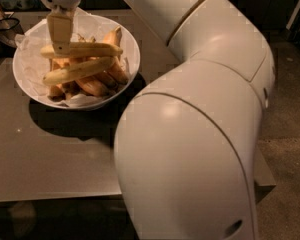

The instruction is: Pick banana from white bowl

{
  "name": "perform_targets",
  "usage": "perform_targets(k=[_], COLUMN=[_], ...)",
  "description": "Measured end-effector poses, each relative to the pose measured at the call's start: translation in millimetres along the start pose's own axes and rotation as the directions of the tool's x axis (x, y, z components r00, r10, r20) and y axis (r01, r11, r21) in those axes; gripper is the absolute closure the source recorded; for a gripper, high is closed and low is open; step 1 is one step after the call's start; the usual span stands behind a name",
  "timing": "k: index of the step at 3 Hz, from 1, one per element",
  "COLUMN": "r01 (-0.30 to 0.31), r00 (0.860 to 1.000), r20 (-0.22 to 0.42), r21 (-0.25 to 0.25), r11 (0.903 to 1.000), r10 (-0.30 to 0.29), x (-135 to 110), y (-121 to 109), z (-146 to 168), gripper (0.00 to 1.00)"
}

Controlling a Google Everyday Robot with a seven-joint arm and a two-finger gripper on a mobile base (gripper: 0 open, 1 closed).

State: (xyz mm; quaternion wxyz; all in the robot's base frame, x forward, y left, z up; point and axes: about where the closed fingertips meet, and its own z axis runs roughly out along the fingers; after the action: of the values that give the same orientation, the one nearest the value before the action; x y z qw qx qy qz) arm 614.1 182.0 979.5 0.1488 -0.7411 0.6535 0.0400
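Observation:
The white bowl (132,38), lined with crumpled white paper, stands at the back left of the table. The long, almost straight pale-yellow banana (92,50) lies on top of the pile across the bowl. Just below it lies a slightly curved pale banana (77,70), with shorter orange-toned bananas (92,86) underneath. My gripper (60,48) reaches down from the top left and sits over the left part of the long banana, covering that part of it.
The bowl rests on a grey table (50,149) whose front edge runs along the bottom of the view. My large white arm (205,114) fills the right half. A dark object (1,21) stands at the table's far left corner.

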Motion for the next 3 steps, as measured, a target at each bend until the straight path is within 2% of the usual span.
perform_targets(k=[3], r01=[-0.022], r00=[1.000], r20=[-0.012], r21=[-0.058], r11=[0.9981], r10=[0.021], x=[7.2], y=[1.0], z=[22.1], gripper=[0.37])
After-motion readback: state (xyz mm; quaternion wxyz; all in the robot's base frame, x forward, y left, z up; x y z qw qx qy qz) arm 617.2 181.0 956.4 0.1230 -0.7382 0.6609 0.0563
